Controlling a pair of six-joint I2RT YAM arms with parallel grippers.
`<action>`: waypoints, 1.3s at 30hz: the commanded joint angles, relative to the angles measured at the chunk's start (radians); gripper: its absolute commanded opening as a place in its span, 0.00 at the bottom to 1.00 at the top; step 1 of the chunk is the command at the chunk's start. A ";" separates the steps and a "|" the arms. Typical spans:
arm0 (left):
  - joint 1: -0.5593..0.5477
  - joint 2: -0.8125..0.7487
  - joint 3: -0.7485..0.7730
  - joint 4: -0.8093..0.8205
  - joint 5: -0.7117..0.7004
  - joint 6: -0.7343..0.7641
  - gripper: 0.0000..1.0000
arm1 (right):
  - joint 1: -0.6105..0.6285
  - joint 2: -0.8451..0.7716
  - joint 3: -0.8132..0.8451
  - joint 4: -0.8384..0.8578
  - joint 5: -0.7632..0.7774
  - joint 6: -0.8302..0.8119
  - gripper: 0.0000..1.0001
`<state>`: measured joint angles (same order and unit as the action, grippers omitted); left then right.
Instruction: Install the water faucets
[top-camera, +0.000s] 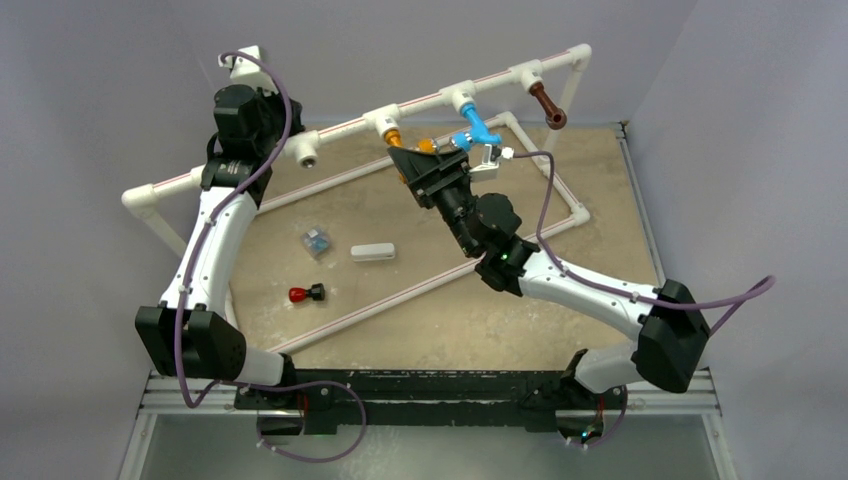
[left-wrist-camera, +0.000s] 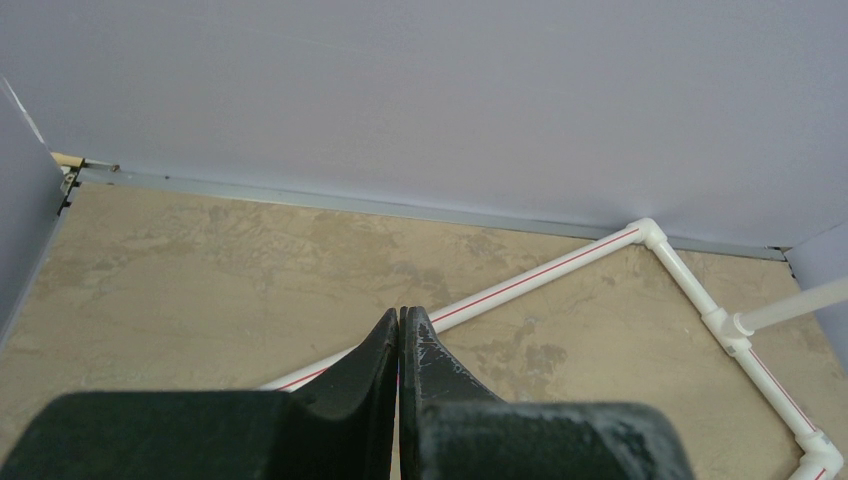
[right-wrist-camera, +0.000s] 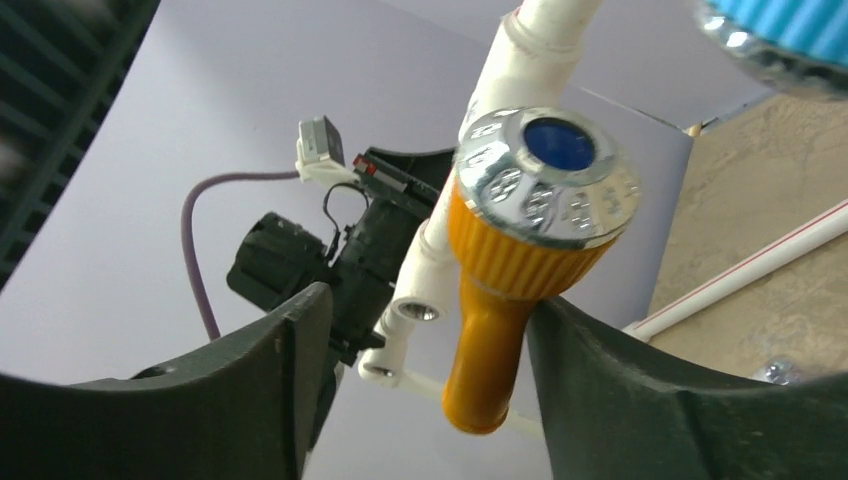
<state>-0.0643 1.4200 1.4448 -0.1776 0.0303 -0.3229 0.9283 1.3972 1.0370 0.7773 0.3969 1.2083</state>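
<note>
Right pincer (right-wrist-camera: 428, 305): released, straddling orange faucet (right-wrist-camera: 510, 260)
Left pincer (left-wrist-camera: 400, 320): clenched, empty
Do well: I back off straight, no nudge

**Inspector:** Orange faucet (top-camera: 393, 136), top view?

**Assistant:** Mostly masked by the right hand (top-camera: 428, 152). Contact cannot be determined.

**Inspector:** Wrist view?

**Assistant:** Blue faucet (right-wrist-camera: 790, 30), above the hand, cut by the frame corner and blurred. Silver item (right-wrist-camera: 775, 372) largely hidden behind one finger (right-wrist-camera: 640, 400).

**Inspector:** Desk (top-camera: 500, 320)?

**Assistant:** Well left of the hand, a bluish object (top-camera: 316, 241) and a red-and-black object (top-camera: 307, 294), both too small to identify.
</note>
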 joint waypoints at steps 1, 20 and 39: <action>-0.002 0.046 -0.057 -0.168 0.010 -0.007 0.00 | 0.010 -0.080 -0.004 0.070 -0.061 -0.131 0.75; -0.002 0.051 -0.054 -0.168 0.013 -0.010 0.00 | 0.010 -0.239 0.095 -0.253 0.047 -0.770 0.79; -0.002 0.050 -0.055 -0.169 0.012 -0.009 0.00 | 0.121 -0.251 0.094 -0.394 -0.175 -2.078 0.84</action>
<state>-0.0639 1.4216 1.4452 -0.1761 0.0307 -0.3229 0.9981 1.1614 1.1603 0.3931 0.2317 -0.5247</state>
